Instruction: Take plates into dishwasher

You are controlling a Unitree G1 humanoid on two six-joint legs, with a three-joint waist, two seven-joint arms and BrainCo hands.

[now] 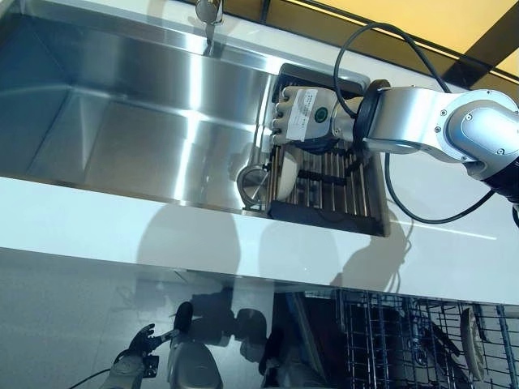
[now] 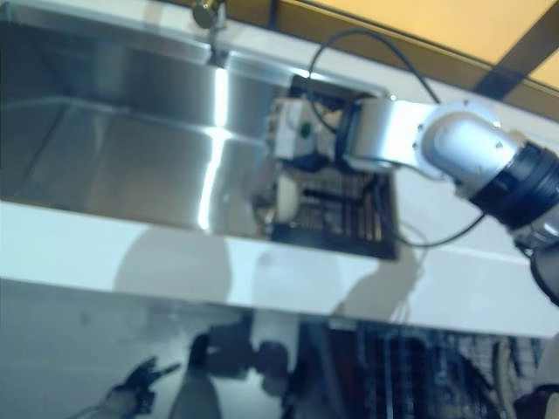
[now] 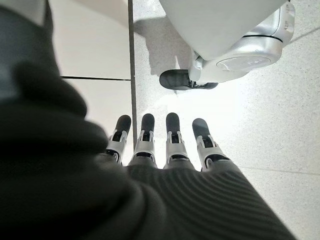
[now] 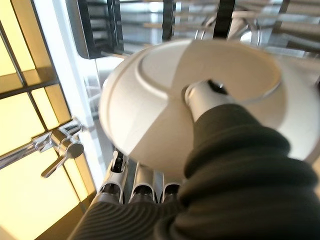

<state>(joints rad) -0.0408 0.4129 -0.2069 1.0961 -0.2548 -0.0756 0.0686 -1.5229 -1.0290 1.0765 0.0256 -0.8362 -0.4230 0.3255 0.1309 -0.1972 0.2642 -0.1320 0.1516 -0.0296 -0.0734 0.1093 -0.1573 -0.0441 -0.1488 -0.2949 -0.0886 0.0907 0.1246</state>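
My right hand (image 1: pixel 304 117) reaches over the black dish rack (image 1: pixel 328 194) at the right end of the sink. Its thumb (image 4: pixel 200 95) presses the face of a white plate (image 4: pixel 150 100) while the fingers (image 4: pixel 142 187) curl behind the rim, as the hand closes on it. From the head, the plate (image 1: pixel 285 174) stands on edge in the rack just under the hand. My left hand (image 3: pixel 160 145) hangs low near the floor with straight fingers and holds nothing; it also shows at the lower left (image 1: pixel 142 344).
The steel sink (image 1: pixel 122 105) has a faucet (image 1: pixel 209 12) at its back edge. The sink's round metal drain shows at the rack's left side. Below the white countertop (image 1: pixel 243 243), the dishwasher's wire basket (image 1: pixel 405 340) stands pulled out, with a plate (image 1: pixel 473 340) in it.
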